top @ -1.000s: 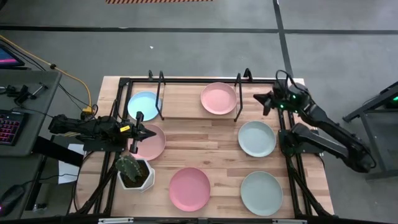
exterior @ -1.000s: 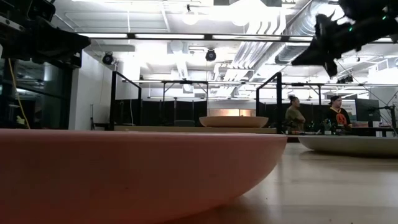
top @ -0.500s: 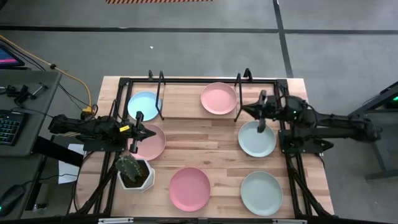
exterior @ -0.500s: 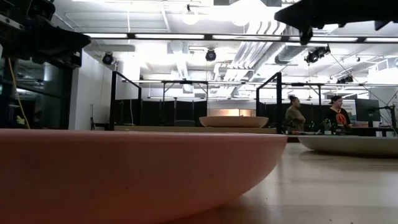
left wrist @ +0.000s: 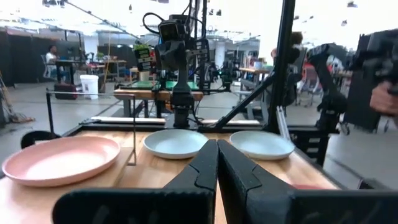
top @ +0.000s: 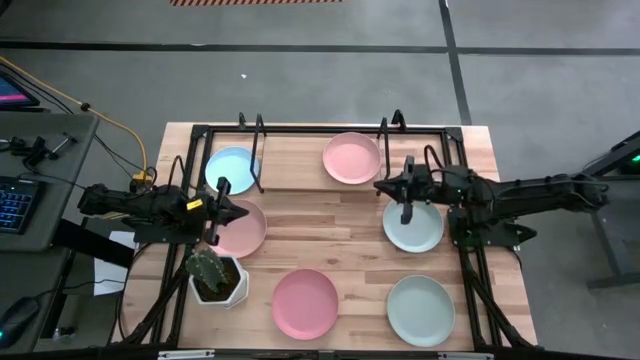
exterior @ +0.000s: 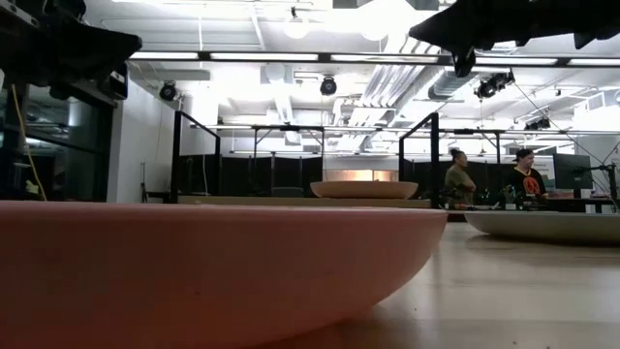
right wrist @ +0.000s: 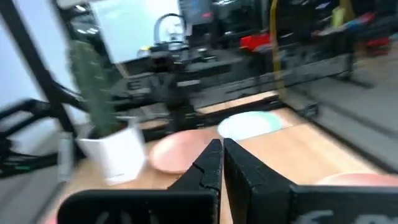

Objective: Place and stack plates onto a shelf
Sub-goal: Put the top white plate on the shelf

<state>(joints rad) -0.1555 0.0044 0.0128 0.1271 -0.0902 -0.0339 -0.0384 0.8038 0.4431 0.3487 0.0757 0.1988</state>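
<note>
Several plates lie flat on the table. A pink plate (top: 351, 157) sits on the light-wood shelf (top: 300, 176), and a light blue plate (top: 232, 168) lies beside its left bracket. On the table are two pink plates (top: 237, 228) (top: 305, 303) and two mint plates (top: 413, 222) (top: 420, 310). My left gripper (top: 240, 212) (left wrist: 217, 152) is shut and hovers over the left pink plate's far rim. My right gripper (top: 383, 187) (right wrist: 222, 152) is shut and hangs in the air beside the far mint plate's far left rim, near the shelf's right bracket (top: 384, 150).
A white pot with a cactus (top: 214, 275) stands at the near left, close to my left arm. A black tube frame (top: 320, 130) borders the table. Bare wood shows in the table's middle (top: 330, 225). People (exterior: 460, 179) stand in the room behind.
My right arm has swung from the table's far right corner toward its left and near side and has stretched out level. Its gripper has come up to the shelf's right bracket and now hangs by the far mint plate's rim. The plates lie as before.
</note>
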